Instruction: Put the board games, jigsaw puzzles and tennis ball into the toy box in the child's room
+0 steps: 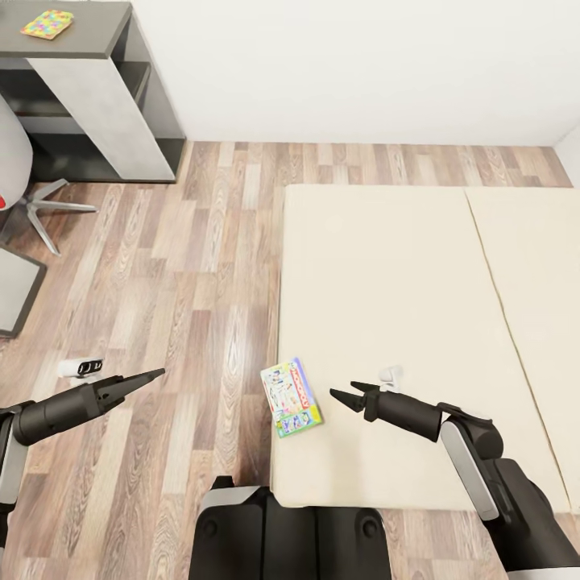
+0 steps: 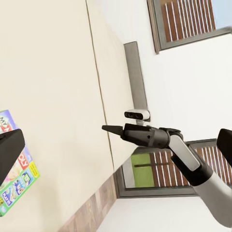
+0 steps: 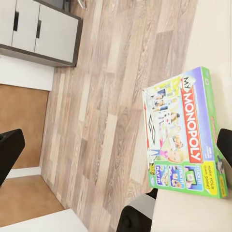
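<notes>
A green and white Monopoly board game (image 1: 292, 397) lies flat on the near left corner of the bed (image 1: 387, 282), slightly over the mattress edge. My right gripper (image 1: 343, 395) hovers open above the mattress just right of the box, pointing at it, nothing between its fingers. The right wrist view shows the cover (image 3: 181, 140) between the spread fingertips (image 3: 7, 150). My left gripper (image 1: 153, 375) hangs open over the wood floor, left of the bed, facing the game (image 2: 14, 179) and the right gripper (image 2: 112, 129). A multicoloured jigsaw puzzle (image 1: 47, 24) lies on dark-topped furniture far left.
An office chair base (image 1: 40, 205) and a grey slab (image 1: 12, 290) stand on the floor at the left. A white-fronted cabinet (image 3: 43, 29) sits across the floor. The grey headboard (image 2: 137, 77) and dark-framed windows (image 2: 188, 21) line the wall. My base (image 1: 282, 528) is at the bed's side.
</notes>
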`<state>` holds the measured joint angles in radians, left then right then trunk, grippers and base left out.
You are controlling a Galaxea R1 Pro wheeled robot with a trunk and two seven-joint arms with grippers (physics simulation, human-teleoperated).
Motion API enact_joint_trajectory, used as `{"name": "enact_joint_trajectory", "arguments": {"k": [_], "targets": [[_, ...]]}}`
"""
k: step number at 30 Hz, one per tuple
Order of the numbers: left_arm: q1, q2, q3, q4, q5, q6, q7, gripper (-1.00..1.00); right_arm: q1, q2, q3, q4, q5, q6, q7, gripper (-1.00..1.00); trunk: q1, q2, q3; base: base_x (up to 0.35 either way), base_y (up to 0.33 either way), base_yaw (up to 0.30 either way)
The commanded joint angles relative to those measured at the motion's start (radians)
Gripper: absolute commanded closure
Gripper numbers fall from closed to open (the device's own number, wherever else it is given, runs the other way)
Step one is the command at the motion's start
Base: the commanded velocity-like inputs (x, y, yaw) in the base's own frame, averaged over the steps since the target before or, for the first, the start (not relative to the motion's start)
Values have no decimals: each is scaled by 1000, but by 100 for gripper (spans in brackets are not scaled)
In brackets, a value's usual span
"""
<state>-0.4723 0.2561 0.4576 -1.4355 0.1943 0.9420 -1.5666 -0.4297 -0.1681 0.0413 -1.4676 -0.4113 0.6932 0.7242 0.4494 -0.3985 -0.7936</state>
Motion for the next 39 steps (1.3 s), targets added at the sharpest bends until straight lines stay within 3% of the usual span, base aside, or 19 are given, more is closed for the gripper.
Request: {"name": "enact_joint_trajectory", "arguments": {"k": [1, 15, 39], "targets": [[0, 0, 0, 0, -1, 11, -4, -100, 0, 0, 1, 0, -6, 6, -2, -100, 1, -1, 0, 0, 0, -154], [0, 2, 2, 0, -1, 11, -4, -100, 0, 5, 2, 0, -2, 7, -5, -100, 1, -1, 14, 0, 0, -178], [0, 4, 7, 0, 0, 10, -4, -100, 0, 8, 8, -1, 3, 7, -9, -100, 1, -1, 37, 0, 0, -6]]}}
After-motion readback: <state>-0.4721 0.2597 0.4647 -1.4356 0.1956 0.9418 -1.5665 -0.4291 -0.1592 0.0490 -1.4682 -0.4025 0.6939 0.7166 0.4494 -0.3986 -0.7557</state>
